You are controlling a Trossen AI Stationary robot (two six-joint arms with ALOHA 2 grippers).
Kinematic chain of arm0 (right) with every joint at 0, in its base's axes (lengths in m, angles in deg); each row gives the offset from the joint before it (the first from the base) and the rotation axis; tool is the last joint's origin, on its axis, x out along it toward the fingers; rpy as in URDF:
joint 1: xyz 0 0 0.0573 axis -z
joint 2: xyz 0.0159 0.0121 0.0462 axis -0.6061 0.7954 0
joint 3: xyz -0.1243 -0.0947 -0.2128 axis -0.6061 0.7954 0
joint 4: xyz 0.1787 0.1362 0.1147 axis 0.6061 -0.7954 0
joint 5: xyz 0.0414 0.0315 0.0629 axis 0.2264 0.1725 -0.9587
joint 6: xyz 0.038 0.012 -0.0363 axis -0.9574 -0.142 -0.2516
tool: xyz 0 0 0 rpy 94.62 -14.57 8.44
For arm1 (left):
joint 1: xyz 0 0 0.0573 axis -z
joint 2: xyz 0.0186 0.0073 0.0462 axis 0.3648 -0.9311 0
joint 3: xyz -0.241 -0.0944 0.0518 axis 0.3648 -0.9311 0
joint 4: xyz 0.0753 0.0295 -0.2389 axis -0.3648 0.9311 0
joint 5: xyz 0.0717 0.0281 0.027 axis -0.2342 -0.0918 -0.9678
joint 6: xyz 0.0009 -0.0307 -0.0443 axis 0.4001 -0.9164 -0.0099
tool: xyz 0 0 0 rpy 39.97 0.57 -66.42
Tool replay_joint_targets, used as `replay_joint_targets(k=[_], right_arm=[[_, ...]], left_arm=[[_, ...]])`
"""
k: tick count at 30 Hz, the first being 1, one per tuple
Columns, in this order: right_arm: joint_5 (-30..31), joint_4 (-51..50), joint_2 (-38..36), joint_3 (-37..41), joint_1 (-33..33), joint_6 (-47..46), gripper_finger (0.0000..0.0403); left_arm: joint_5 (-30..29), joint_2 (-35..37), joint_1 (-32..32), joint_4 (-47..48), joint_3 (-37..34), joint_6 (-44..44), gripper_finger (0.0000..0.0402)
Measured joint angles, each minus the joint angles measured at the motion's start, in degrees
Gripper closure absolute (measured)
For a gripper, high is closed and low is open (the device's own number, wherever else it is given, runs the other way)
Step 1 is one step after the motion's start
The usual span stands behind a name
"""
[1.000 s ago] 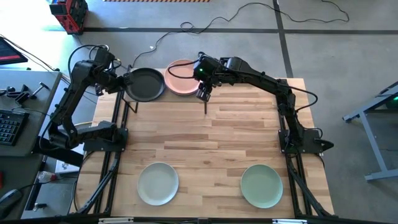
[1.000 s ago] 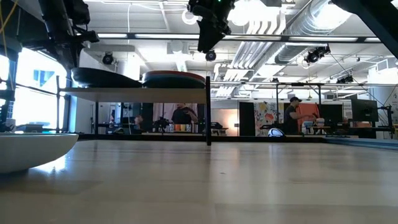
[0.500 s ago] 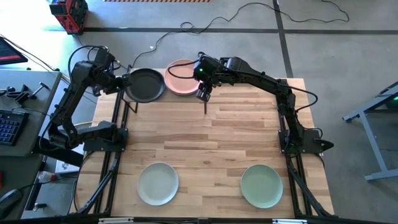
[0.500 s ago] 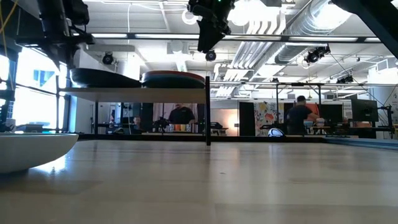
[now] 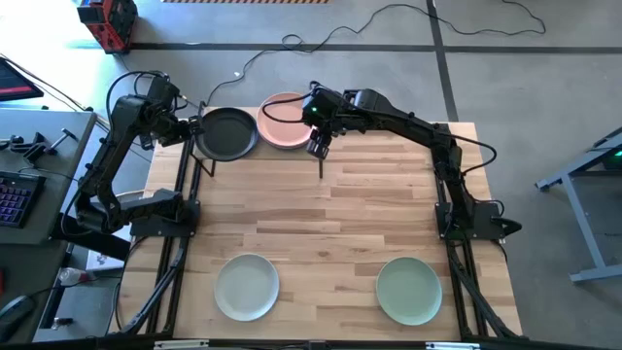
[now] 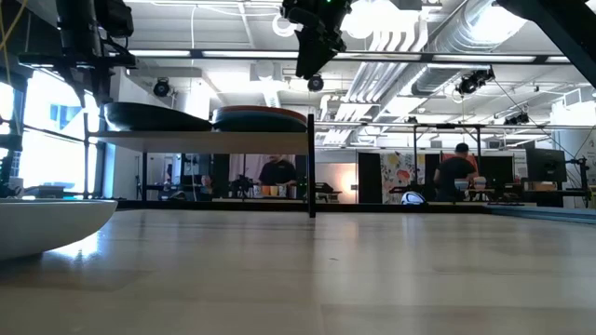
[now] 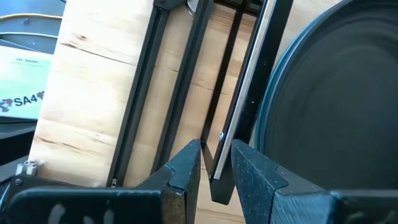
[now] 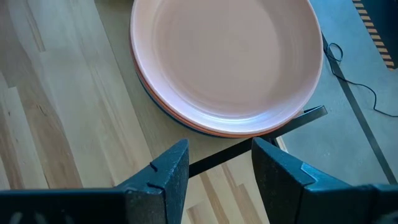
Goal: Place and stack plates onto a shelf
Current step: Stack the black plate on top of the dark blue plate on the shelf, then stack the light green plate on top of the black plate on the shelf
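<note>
Looks like a between-plates moment. The shelf (image 5: 255,146) at the far edge of the tabletop (image 5: 321,233) already carries two piles: a dark one on the left with a black plate (image 5: 227,132) on top, and a pink plate (image 5: 283,121) topping the right pile, with orange-red and blue rims peeking out under it in the right wrist view.

The right end effector (image 5: 318,148) hangs just off the shelf's right end, above the pink pile, fingers (image 8: 163,174) moderately apart and holding nothing. The left end effector (image 5: 192,126) sits by the shelf's left end beside the black plate, fingers (image 7: 186,168) only narrowly apart, also empty, with a shelf rod showing right past them.

Two plates are left down at the near edge: a cream-green plate (image 5: 246,286) on the left and a sage plate (image 5: 407,290) on the right, well apart from each other. My guess is the next move is each arm pulling back and reaching down for the plate on its own side, then catching a rim.

Main thing to watch is the shelf's black rods, since both end effectors are close to them. Past the tabletop there are people (image 6: 456,172) in the room, nowhere near the work.
</note>
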Motion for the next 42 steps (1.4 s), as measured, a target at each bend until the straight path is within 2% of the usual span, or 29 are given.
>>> replay_joint_targets(k=[7, 20, 35, 38, 42], right_arm=[[0.0, 0.0, 0.0, 0.0, 0.0, -2.35, 0.0249], [0.0, 0.0, 0.0, 0.0, 0.0, -2.33, 0.0249], [-0.06, -3.16, 0.0, 0.0, -0.02, -5.38, 0.0249], [-2.21, -5.06, 0.0, 0.0, -0.02, -7.54, 0.0249], [-7.43, -9.4, 0.0, 0.0, -0.58, -11.65, 0.0249]], left_arm=[[0.84, -0.21, 0.27, -0.91, -1.07, -0.17, 0.0323], [1.34, -0.57, 6.18, -5.76, -3.67, -4.06, 0.0323], [-0.04, 1.49, 6.16, -4.62, -2.88, -2.5, 0.0323], [0.24, 3.2, 6.16, -4.49, -2.16, -1.68, 0.0323], [4.94, 6.04, 6.73, -4.39, -2.03, 2.27, 0.0323]])
